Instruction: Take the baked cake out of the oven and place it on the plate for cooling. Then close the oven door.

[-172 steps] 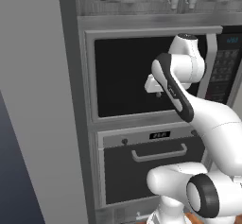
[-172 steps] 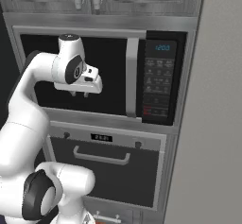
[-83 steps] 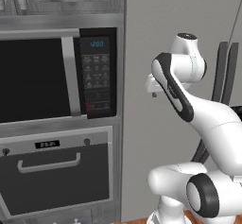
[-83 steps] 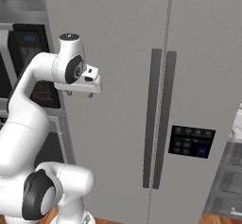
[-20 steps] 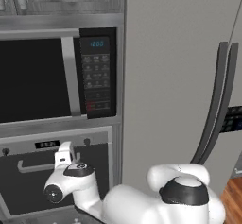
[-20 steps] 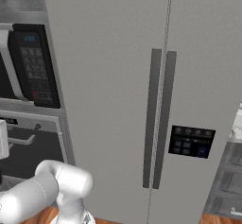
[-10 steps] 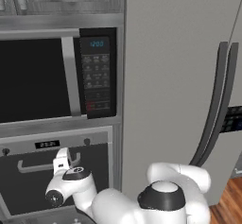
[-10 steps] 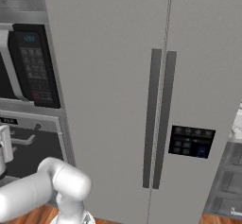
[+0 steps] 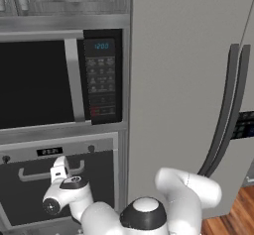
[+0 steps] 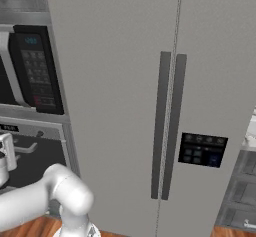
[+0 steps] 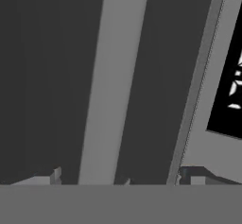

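Left base view | one oven door (image 9: 54, 192) | one handle (image 9: 34, 172) | end effector (image 9: 59, 168) open

Flat, even rendered light is covering both base views; no clear source is showing, and no strong cast shadows are falling. The refrigerator doors (image 10: 125, 81) are reading as soft, uniform grey, with a faint gradient darkening toward the upper right of the left base view. The microwave window (image 9: 34, 83) is sitting near-black with no reflection or glare. All frames are looking soft and low in resolution, with edges slightly blurred. The hand view is running dim, mostly dark grey bands, and the white marks at right are smearing, illegible.
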Tool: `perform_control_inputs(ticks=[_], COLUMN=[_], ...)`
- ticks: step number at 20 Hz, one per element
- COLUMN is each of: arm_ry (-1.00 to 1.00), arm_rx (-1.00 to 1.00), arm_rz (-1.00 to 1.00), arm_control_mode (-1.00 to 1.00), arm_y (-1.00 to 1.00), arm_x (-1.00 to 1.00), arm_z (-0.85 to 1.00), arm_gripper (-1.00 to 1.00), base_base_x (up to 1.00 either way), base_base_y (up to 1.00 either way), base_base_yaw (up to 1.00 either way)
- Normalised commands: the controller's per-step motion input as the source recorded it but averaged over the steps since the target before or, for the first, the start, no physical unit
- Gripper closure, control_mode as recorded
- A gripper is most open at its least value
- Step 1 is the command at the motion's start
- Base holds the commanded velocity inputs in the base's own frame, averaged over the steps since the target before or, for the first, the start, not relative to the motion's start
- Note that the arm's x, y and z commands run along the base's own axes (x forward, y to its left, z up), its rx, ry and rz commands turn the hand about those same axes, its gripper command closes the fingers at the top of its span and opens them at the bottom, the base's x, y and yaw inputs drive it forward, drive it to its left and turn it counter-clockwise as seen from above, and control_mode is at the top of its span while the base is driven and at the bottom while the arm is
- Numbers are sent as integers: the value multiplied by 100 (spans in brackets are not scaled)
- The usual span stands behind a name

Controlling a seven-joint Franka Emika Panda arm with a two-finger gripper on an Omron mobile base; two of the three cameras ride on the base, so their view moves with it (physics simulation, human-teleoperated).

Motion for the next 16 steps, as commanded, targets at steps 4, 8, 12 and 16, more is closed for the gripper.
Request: perform_control_inputs(ticks=[4,8,12,16], arm_ry=[0,0,0,-1], arm_rx=[-4,-5,-6,-4], arm_rz=[-1,-1,0,0], arm_control_mode=[-100,-100,-100,-100], arm_y=[10,3,10,10], arm_x=[36,31,28,1], arm_z=[-27,-25,-28,-26], arm_gripper=[-100,-100,-100,-100], base_base_x=[0,0,0,0], base_base_y=[0,0,0,0], base_base_yaw=[0,0,0,0])
